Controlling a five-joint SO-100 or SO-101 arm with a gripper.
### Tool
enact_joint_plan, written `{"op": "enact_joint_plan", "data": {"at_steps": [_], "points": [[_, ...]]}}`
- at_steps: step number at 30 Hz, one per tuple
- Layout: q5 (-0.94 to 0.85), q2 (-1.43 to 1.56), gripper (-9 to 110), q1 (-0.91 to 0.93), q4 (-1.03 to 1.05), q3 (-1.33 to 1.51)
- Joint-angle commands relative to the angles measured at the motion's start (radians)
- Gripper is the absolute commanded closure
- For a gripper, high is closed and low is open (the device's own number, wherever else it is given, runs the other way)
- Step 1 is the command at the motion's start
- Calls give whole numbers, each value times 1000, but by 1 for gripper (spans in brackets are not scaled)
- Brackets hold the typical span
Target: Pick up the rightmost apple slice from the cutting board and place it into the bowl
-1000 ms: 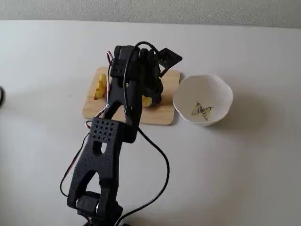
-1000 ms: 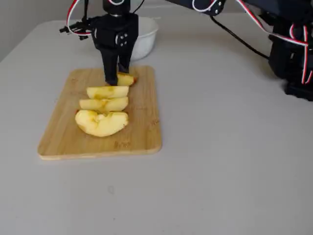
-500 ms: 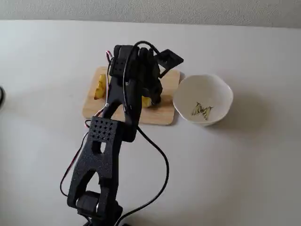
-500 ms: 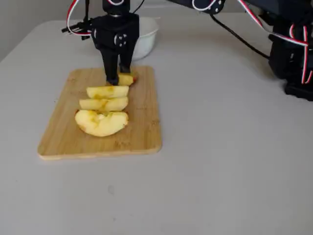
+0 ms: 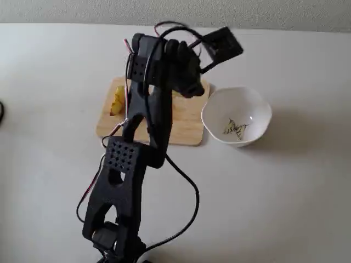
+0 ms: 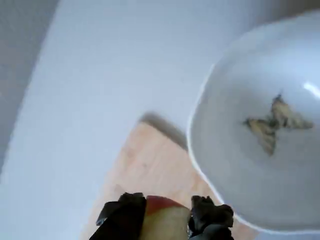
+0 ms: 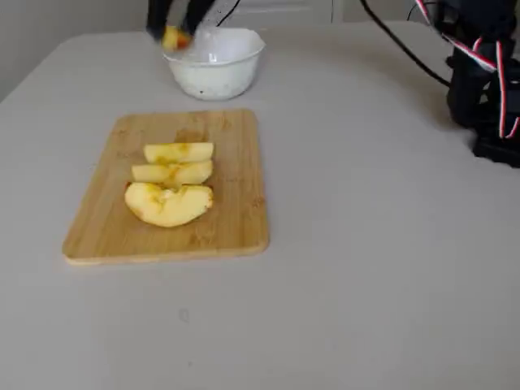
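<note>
My gripper [image 6: 165, 220] is shut on the apple slice [image 6: 165, 222], a yellow wedge with a red skin edge, held between two black fingers. It hangs over the corner of the wooden cutting board [image 6: 150, 170], just beside the white bowl [image 6: 225, 175] with the butterfly mark. In a fixed view the gripper [image 7: 175, 31] holds the slice [image 7: 173, 38] at the left rim of the bowl [image 7: 215, 77]. In the other fixed view the arm [image 5: 159, 71] hides the gripper; the bowl [image 5: 252, 107] holds nothing.
Three yellow slices [image 7: 171, 175] lie in a row on the cutting board [image 7: 231, 134]; the arm partly covers them in the other fixed view [image 5: 116, 101]. The arm's base and cables [image 7: 487, 81] stand at the right. A black cable [image 5: 192, 203] loops on the table.
</note>
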Motion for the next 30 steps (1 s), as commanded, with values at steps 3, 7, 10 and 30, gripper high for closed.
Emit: {"op": "enact_joint_plan", "data": {"at_steps": [3,7,10,30], "points": [[63,94,102,192,-74,-64],[43,17,100,239,-94,-64],[32,-37,93,253,-91,-64],[114,121,57,149,91,-140]]}}
